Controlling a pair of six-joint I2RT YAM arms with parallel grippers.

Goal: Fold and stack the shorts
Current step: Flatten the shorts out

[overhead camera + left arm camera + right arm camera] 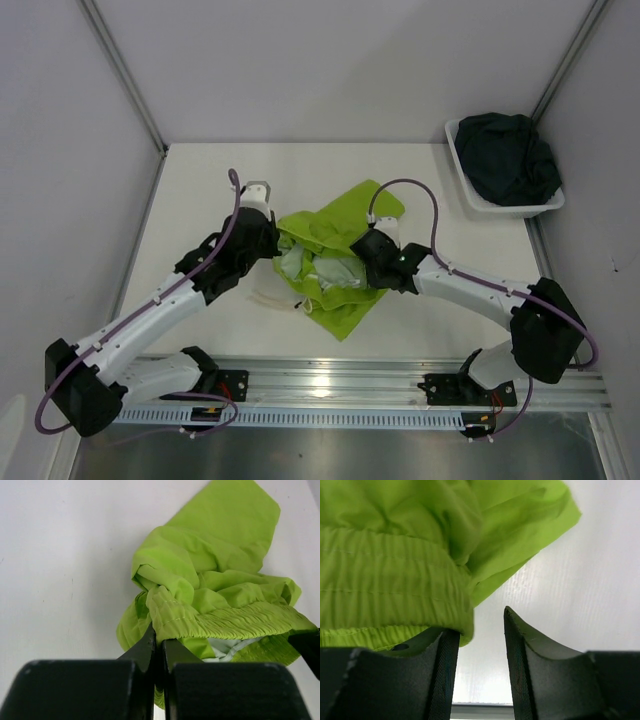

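So right now my left pincer (159, 642) is clenched on a fold of the lime green shorts (335, 270) right at the elastic waistband (235, 622), which I figure is the handle you want if you're going to pull the thing flat before folding. My right pincer (480, 622) is released, jaws apart, with the waistband edge draped over one finger and nothing pinched, so my guess is it's lining up for the opposite end of the band. The shorts sit mid-table between my two arms, bunched up, with the pale lining showing in the middle. The long axis runs roughly far-to-near on a slight diagonal, one leg pointing off to the far right toward the basket (462, 170), and the waistband is strung across between my wrists. The dark navy shorts (512, 160) are heaped in that basket at the far right corner, well apart from all this.
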